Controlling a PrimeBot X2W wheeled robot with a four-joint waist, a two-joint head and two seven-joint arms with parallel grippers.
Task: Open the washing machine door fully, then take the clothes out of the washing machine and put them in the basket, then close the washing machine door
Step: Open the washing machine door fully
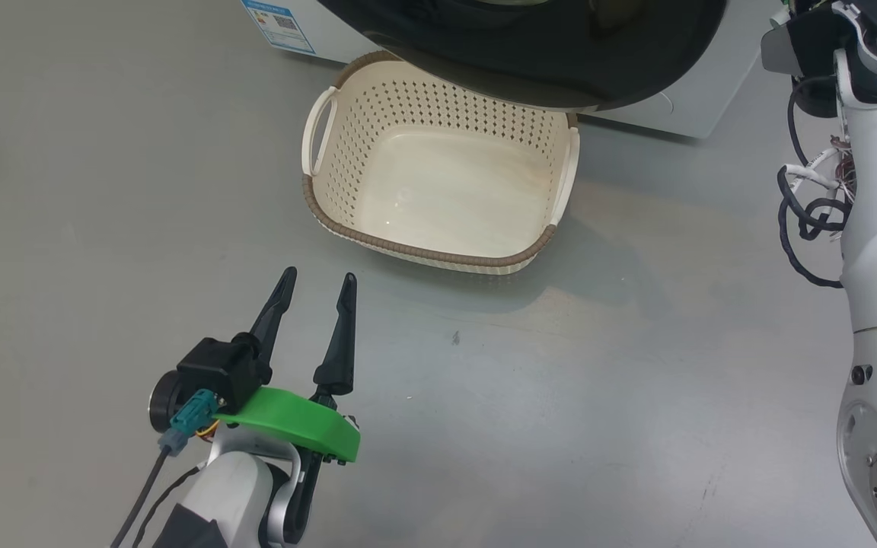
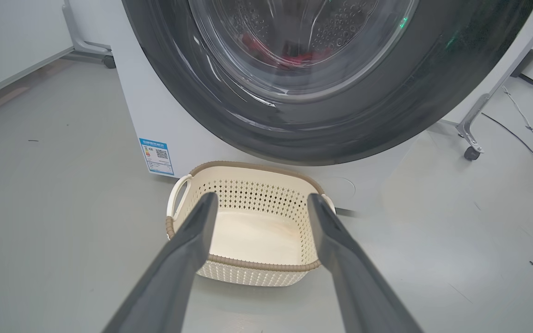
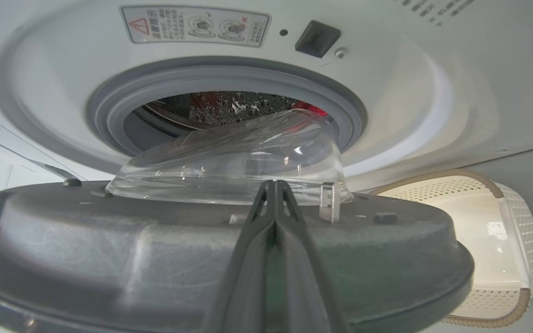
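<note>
Left pincer: we see it wide open above the floor, near the basket.
Right pincer: fingers pressed together, over the inner face of the washing machine door.
Washing machine door: partly open, overhanging the basket.
Clothes: red, inside the drum.

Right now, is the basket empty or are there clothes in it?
Empty: the basket shows a bare cream floor, and the red clothes are inside the washing machine.

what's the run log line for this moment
door: ajar | clothes: in drum | basket: empty | left gripper: open | right gripper: shut, at door's inner side
</note>
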